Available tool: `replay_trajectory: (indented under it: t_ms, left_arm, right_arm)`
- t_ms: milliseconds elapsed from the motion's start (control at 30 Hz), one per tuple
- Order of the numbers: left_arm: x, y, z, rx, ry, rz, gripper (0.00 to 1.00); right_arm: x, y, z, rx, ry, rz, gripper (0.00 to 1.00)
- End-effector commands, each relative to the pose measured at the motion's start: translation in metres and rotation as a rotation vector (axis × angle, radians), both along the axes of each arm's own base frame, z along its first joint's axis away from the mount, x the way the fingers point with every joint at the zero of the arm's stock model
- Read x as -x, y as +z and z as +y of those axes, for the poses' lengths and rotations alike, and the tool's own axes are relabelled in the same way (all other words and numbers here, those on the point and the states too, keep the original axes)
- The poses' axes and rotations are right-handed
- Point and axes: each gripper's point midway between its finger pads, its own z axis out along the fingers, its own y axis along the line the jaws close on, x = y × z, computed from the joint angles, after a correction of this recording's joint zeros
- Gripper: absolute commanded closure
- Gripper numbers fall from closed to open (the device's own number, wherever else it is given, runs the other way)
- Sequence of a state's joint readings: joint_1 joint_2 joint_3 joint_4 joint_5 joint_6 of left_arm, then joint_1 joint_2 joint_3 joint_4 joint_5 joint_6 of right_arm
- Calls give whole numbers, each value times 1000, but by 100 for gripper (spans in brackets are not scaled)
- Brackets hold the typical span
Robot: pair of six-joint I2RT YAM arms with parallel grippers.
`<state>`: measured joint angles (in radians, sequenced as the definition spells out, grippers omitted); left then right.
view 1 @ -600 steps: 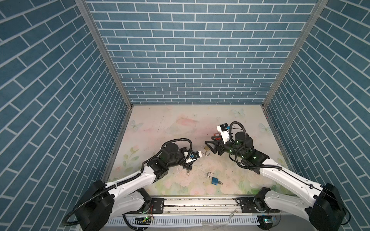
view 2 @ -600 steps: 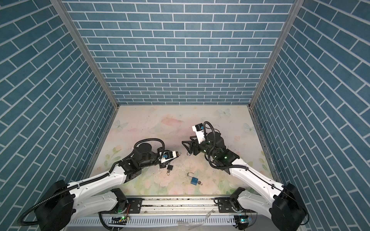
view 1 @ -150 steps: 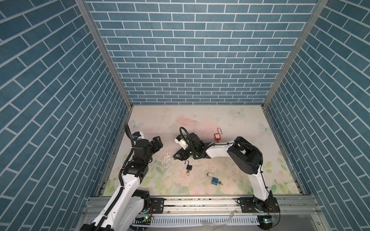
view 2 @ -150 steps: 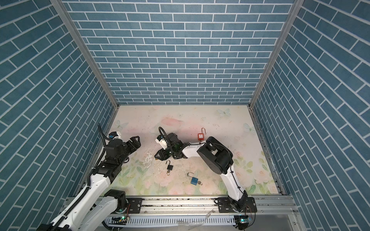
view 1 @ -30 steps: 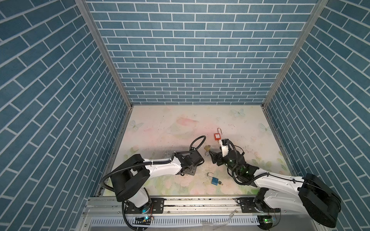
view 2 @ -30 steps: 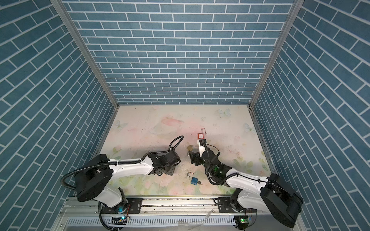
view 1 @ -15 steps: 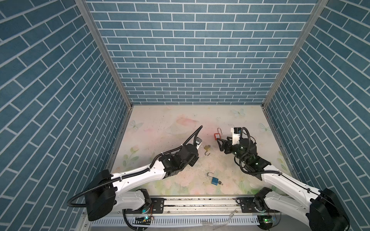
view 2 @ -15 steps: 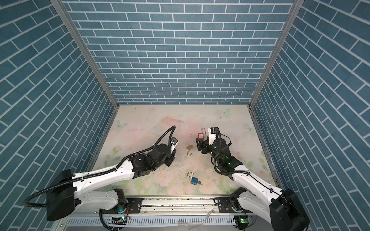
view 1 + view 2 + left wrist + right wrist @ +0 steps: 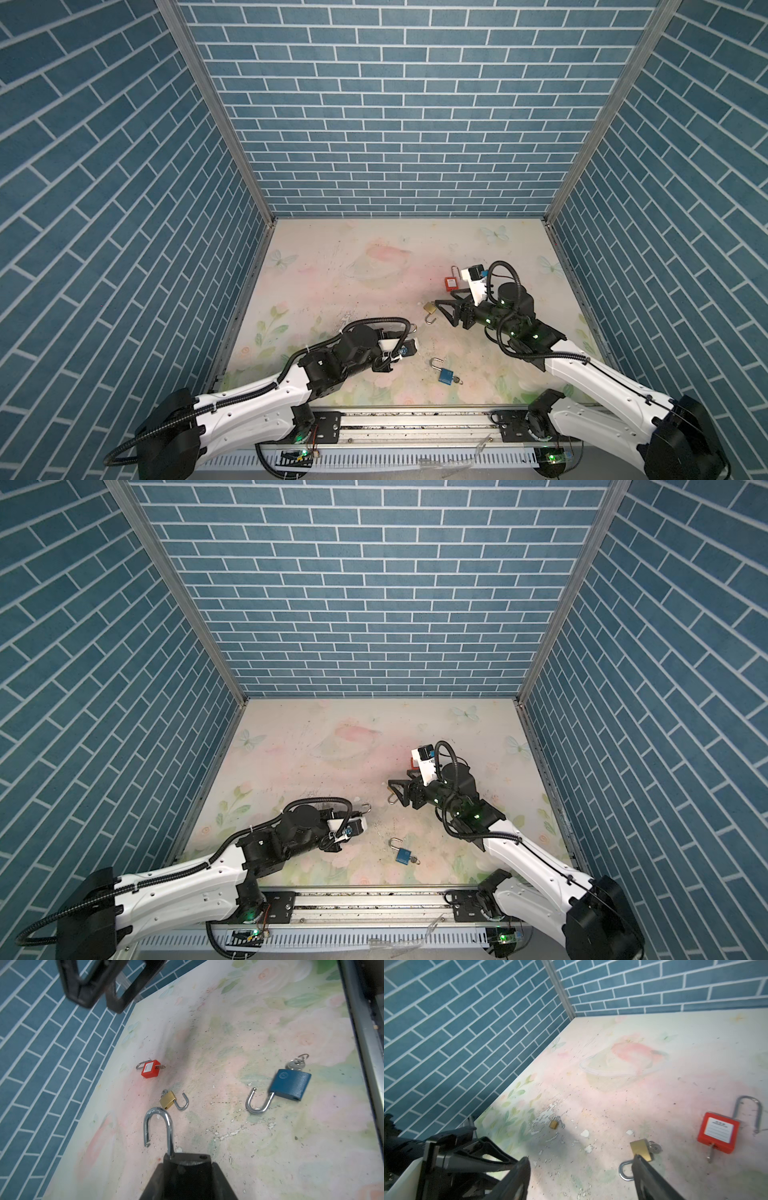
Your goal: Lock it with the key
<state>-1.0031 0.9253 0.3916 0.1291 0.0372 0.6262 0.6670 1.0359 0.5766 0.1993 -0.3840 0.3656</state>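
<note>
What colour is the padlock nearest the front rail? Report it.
The padlock is blue; clearest in the left wrist view.

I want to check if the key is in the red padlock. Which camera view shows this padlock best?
The right wrist view: the red padlock is large there, with its label, shackle and inserted key clear. The left wrist view shows it small, key just visible. The top views show only a tiny red spot.

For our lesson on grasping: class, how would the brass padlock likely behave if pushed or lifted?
The brass padlock looks solid metal, so probably dense and rigid. Lying flat, it should slide, not roll. Its open shackle may swivel or snag.
</note>
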Motion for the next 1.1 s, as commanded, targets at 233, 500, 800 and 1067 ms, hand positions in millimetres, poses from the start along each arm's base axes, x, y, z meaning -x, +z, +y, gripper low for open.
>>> replay_trajectory:
  t_ms: [233, 500, 800, 1067]
  left_arm:
    - [0, 15, -14, -2, -92, -114, 100]
    - [-4, 18, -15, 10, -79, -134, 100]
    - [-5, 20, -13, 24, -64, -130, 100]
    - [2, 15, -19, 36, -97, -22, 100]
  right_arm:
    - [22, -27, 50, 146, 250, 41, 27]
    - [26, -66, 45, 209, 252, 113, 30]
    - [28, -87, 39, 263, 233, 169, 37]
    - [24, -49, 14, 164, 153, 88, 39]
